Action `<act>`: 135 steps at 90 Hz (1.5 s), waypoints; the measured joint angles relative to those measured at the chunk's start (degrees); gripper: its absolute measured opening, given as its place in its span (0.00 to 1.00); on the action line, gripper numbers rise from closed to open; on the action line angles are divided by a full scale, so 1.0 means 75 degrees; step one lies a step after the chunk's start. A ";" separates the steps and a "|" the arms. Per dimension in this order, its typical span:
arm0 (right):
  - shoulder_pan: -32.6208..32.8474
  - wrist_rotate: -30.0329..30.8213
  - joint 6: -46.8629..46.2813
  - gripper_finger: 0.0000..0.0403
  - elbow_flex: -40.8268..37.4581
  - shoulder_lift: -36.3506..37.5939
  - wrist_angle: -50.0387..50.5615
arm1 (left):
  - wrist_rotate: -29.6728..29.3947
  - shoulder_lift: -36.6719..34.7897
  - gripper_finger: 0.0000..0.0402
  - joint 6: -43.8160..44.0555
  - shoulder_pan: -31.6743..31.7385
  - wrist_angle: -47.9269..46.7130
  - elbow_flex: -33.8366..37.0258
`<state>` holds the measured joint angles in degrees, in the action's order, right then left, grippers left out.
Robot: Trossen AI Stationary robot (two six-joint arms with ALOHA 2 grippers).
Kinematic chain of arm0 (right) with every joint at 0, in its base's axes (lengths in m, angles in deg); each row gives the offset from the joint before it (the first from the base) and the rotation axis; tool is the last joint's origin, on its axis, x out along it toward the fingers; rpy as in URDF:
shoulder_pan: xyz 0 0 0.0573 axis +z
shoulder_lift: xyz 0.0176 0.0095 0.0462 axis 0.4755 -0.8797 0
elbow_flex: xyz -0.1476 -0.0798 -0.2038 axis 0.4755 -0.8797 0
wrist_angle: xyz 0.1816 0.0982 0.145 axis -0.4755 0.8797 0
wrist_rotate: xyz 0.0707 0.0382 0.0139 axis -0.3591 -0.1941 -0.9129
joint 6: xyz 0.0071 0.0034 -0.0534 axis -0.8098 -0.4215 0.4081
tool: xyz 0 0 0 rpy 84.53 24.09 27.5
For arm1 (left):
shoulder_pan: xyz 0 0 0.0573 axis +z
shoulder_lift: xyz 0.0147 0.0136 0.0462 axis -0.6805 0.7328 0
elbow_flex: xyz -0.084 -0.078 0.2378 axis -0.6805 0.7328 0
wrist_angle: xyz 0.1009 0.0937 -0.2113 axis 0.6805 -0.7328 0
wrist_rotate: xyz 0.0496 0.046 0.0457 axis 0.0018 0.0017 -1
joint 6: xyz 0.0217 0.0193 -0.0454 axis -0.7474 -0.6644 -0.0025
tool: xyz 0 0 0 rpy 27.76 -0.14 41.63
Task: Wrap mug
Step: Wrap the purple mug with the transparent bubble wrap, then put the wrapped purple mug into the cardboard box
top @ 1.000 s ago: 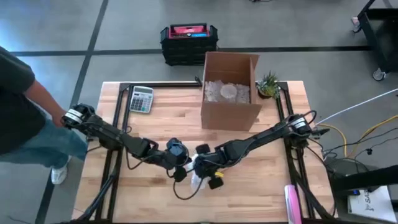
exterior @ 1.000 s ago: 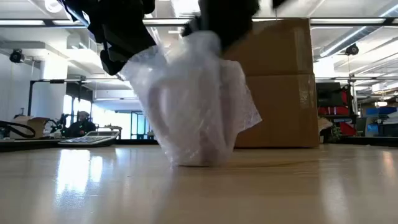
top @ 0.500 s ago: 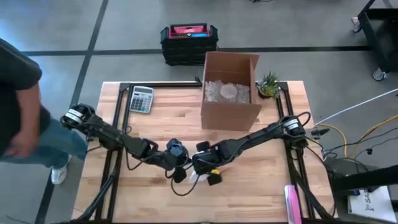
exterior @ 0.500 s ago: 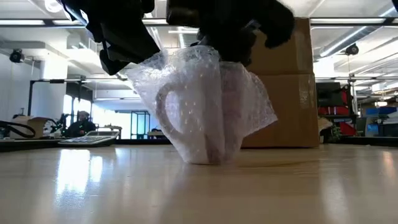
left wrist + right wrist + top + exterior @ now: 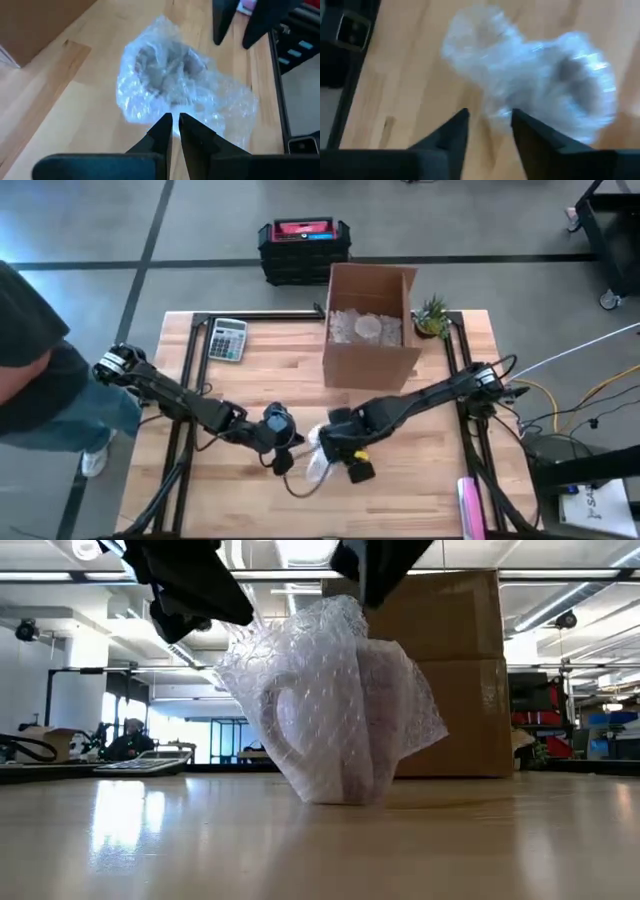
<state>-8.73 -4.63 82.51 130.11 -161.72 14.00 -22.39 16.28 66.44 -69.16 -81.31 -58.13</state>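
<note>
A white mug wrapped loosely in bubble wrap (image 5: 335,720) stands upright on its base on the wooden table, near the front middle (image 5: 318,464). Its handle (image 5: 272,715) shows through the wrap. My left gripper (image 5: 175,125) is at the wrap's left side (image 5: 284,450), nearly shut but not holding it. My right gripper (image 5: 489,116) hovers open just above and to the right of the bundle (image 5: 350,463). The wrap (image 5: 545,75) lies beyond its fingertips, with nothing between them. My left gripper holds nothing between its two fingertips, coming slanting down from the table's left. The wrap is around the mug, free of the fingers, loose and crumpled. The mug stays standing on the table.
An open cardboard box (image 5: 368,325) holding wrapped items stands at the far middle, with a small plant (image 5: 432,315) to its right. A calculator (image 5: 227,338) lies at the far left. A pink object (image 5: 470,505) lies at the near right edge. A person (image 5: 30,360) stands beyond the table's left edge.
My right gripper came down over the top of the wrapped mug, then drew up and off it toward the table's near right. The wrap's top has sprung up and puffed out. The bundle has shifted slightly toward the right.
</note>
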 joint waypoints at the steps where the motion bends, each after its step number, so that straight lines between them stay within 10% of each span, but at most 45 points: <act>1: 0.0026 0.0070 -0.0021 0.44 -0.0040 -0.0011 -0.0037 | 0.0000 0.0002 0.05 0.0016 -0.0015 0.0005 0.0000; 32: 0.0040 0.0959 -0.0062 0.66 -0.0631 -0.0869 -0.1035 | 0.0120 0.0270 0.05 0.0642 -0.0485 0.0046 0.0019; 64: 0.0100 0.1045 0.0328 0.06 -0.0522 -0.0918 -0.1020 | 0.0114 0.0545 0.05 0.0801 -0.0691 0.0167 0.0020; 100: -0.0116 0.2374 0.1727 0.02 0.1076 0.1686 -0.0737 | 0.0099 0.0227 0.05 0.0511 -0.0754 0.0150 0.0017; 114: -0.1124 0.3379 0.2205 0.02 0.1662 0.2395 -0.0808 | 0.0096 0.0227 0.05 0.0487 -0.0747 0.0140 0.0017; 135: -0.4478 0.1989 0.1413 0.00 0.1678 0.2599 0.0022 | 0.0092 0.0245 0.05 0.0503 -0.0747 0.0191 0.0015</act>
<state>-42.31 10.29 93.11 142.70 -142.22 14.17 -21.70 18.11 70.21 -74.76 -79.88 -58.02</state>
